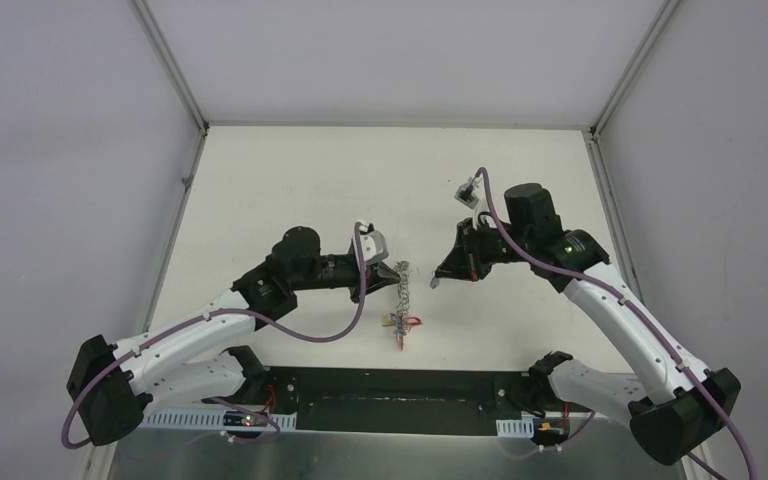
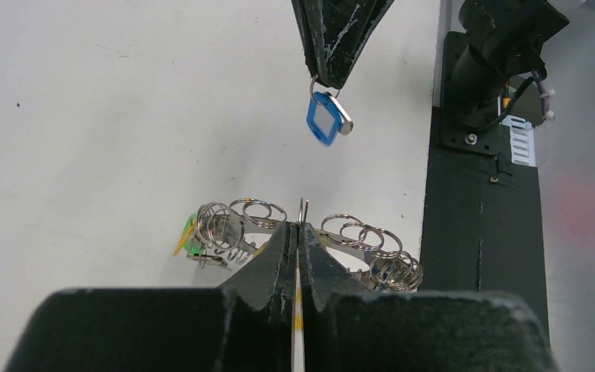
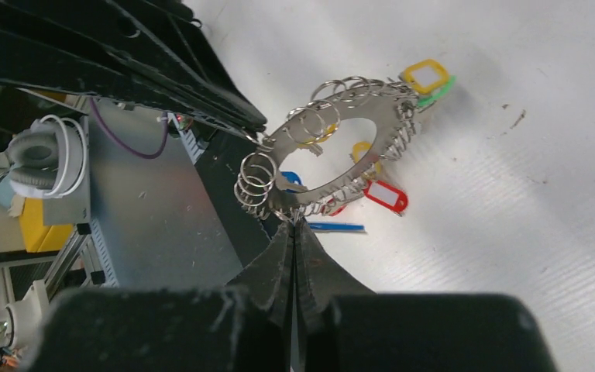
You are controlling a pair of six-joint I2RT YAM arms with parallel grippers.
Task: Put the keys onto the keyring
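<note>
The keyring point(image 1: 401, 295) is a silvery loop strung with many split rings and hangs just above the table. My left gripper point(image 1: 394, 272) is shut on its upper edge, with one split ring poking up between the fingers point(image 2: 285, 246). Yellow point(image 3: 426, 75), green point(image 3: 438, 90) and red point(image 3: 386, 195) tags dangle from the keyring point(image 3: 387, 124). My right gripper point(image 1: 434, 284) is shut on the small ring of a blue-tagged key point(image 2: 324, 120). That key hangs from the right gripper point(image 2: 330, 82) a short way from the keyring point(image 2: 356, 232), not touching it. The right wrist view shows its tag edge-on point(image 3: 337, 227).
The black base plate point(image 1: 390, 400) runs along the table's near edge, with the right arm's base point(image 2: 496, 46) bolted on it. White walls point(image 1: 80, 150) enclose the table on the left, back and right. Grey headphones point(image 3: 42, 155) lie off the table.
</note>
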